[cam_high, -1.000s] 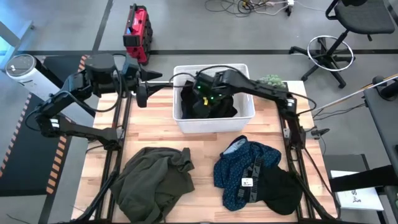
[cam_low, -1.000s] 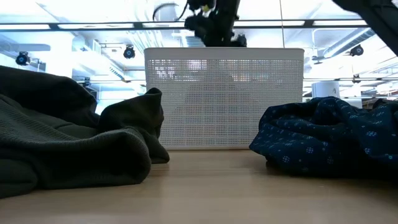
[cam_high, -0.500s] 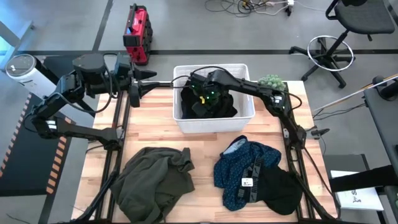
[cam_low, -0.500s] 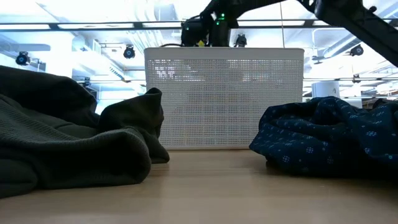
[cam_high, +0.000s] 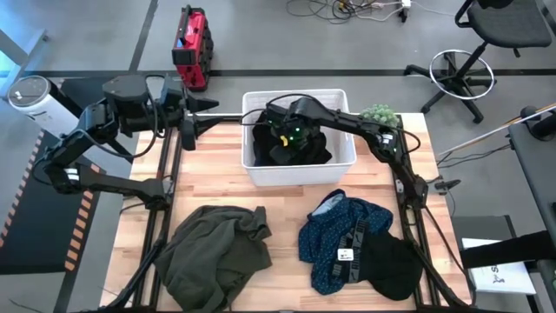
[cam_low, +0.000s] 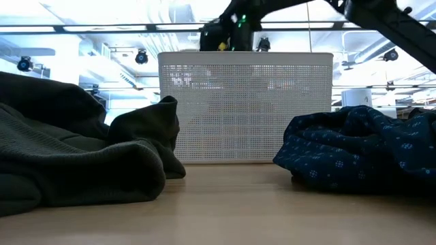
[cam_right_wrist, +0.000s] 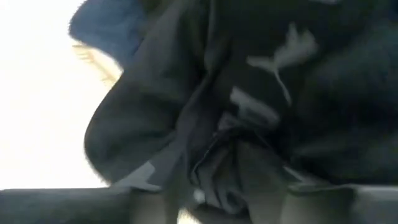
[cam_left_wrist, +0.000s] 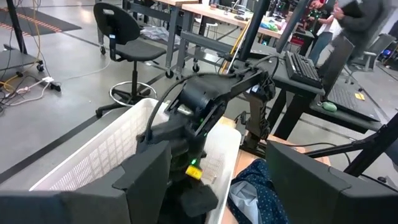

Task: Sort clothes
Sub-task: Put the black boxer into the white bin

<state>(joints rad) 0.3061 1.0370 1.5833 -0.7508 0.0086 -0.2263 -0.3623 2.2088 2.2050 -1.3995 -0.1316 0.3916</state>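
Olive-grey top (cam_high: 215, 252), navy patterned piece (cam_high: 334, 235) w/ lt-blue lining, black clothes (cam_high: 300, 149), white basket (cam_high: 298, 170).

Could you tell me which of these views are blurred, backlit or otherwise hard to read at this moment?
High view: evenly lit, readable. Low view: bright ceiling lights behind the white basket backlight it; the olive-grey top reads dark. Right wrist view: soft, very close on black clothes, one corner blown out white. Left wrist view: its own fingers blurred in the foreground; a person behind is smeared.

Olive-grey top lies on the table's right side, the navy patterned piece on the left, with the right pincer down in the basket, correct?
Sides are swapped. The high view shows the olive-grey top on the left, the navy patterned piece on the right. The right pincer is in the white basket.
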